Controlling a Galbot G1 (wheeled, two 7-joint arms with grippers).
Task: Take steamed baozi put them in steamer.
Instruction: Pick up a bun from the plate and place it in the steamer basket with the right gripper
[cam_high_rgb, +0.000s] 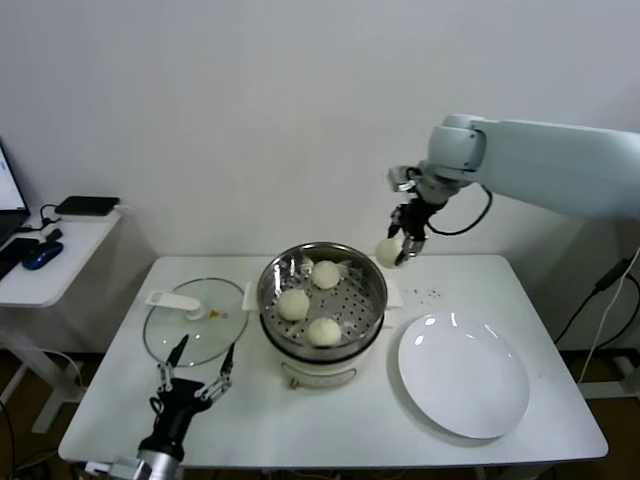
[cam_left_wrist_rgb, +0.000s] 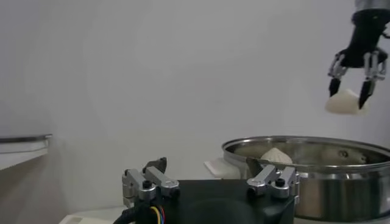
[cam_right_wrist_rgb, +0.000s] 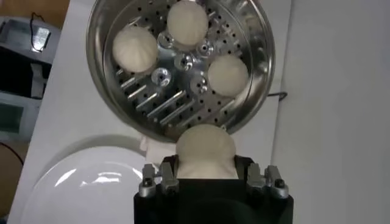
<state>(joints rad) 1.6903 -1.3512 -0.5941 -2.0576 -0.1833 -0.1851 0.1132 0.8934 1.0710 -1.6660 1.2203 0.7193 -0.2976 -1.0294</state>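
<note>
Your right gripper is in the air behind the steamer, just past its far right rim, and its fingers are clamped on the fourth bun. The right wrist view shows that bun pinched between the two fingers, with the steamer lying beyond it and the plate off to one side. From the left wrist view, the right gripper hangs above the steamer's rim with the bun held clear of the metal, not touching it. Three buns already sit on the perforated floor, spaced apart from one another. The plate lies on the table just to the right of the steamer and has no bun on it. The glass lid lies flat on the table to the steamer's left. Your left gripper is held still in the air above the table's front left edge, near the lid, with its fingers spread apart and nothing between them.
</note>
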